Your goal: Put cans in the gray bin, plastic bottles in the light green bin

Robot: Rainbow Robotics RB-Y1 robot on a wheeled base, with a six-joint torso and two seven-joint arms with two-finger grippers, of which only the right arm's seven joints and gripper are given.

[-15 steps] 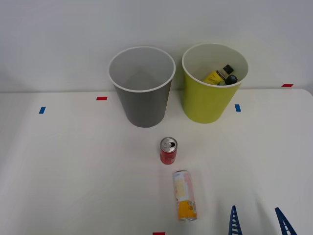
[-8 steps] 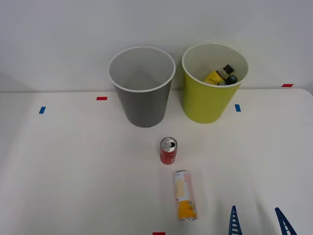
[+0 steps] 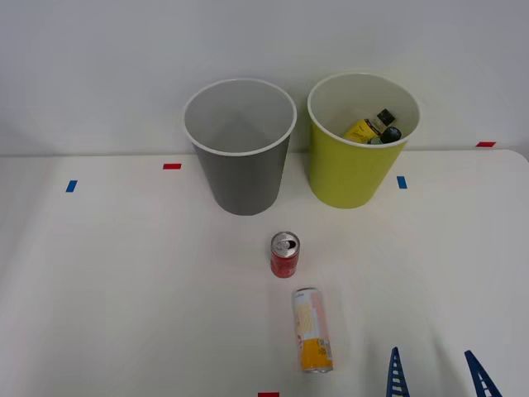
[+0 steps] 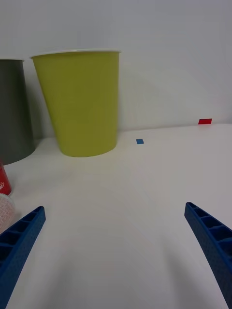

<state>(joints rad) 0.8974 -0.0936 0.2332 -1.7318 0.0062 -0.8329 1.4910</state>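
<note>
We see the right gripper (image 3: 438,374) at 5 o'clock on the table (image 3: 116,281), fingers spread wide, holding nothing. The red can (image 3: 284,254) stands upright at centre; the slim can (image 3: 312,329) lies at 6 o'clock of it. The plastic bottles (image 3: 374,127) rest inside the light green bin (image 3: 351,169), at 3 o'clock of the gray bin (image 3: 244,178).
</note>
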